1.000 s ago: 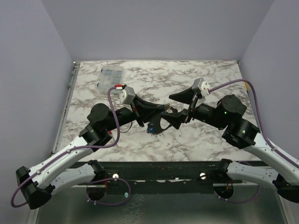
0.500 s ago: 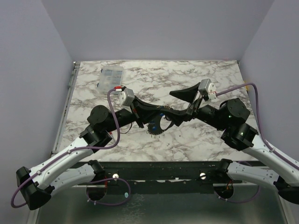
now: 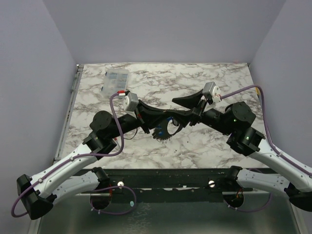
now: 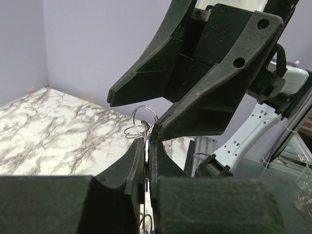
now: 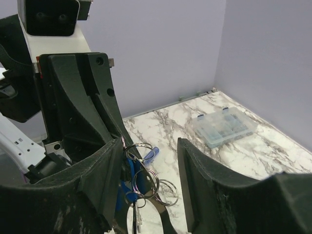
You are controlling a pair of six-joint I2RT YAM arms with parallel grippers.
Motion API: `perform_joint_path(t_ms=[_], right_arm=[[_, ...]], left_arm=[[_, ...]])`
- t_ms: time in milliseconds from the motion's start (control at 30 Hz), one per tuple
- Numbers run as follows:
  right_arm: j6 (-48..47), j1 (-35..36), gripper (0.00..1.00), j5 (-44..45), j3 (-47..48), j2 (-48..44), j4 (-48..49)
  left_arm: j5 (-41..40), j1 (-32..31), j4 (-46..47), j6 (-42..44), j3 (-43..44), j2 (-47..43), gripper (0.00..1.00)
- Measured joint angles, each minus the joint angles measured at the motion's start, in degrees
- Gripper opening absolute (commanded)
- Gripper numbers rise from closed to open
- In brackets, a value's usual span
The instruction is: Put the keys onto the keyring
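Centrally, above the marble worktop [image 3: 219, 146], the two arms meet tip to tip, and the keyring [image 3: 162, 133] hangs at that meeting point, just under the left gripper [image 4: 147, 146]. That gripper is pressed together, its two pads pinching a thin metal edge of the keyring. Small wire loops [image 4: 145, 116] stick up from the pinch, right in front of its fingertips.

The right gripper [image 5: 148, 142] faces it with its fingers spread, one on each side of the bunch. From its own wrist view the loops and the keys [image 5: 150, 154] sit in the gap between those fingers. One blue-headed key points away toward the worktop, and more blue shows lower in the tangle. Whether either finger touches the metal cannot be told.

The loops overlap each other, so single keys are hard to pick out. The left gripper's dark body stands close behind the bunch and hides part of it.

A clear compartment box [image 3: 116, 80] rests on the worktop's far left, well apart from both grippers.
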Motion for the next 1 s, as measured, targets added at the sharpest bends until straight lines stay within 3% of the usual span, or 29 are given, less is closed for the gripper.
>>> perform_joint_path(t_ms=[267,700,1000], right_arm=[[0.11,0.00,0.45,-0.46,0.00,0.63,0.46],[0.66,0.00,0.02,-1.95,-0.17,0.72,1.09],[4.48,0.00,0.01,-2.01,-0.17,0.57,2.14]], left_arm=[[0.00,0.02,0.09,0.00,0.00,0.00,0.00],[0.00,0.04,0.59,0.24,0.00,0.00,0.00],[0.81,0.04,1.66,3.41,-0.31,-0.61,0.00]])
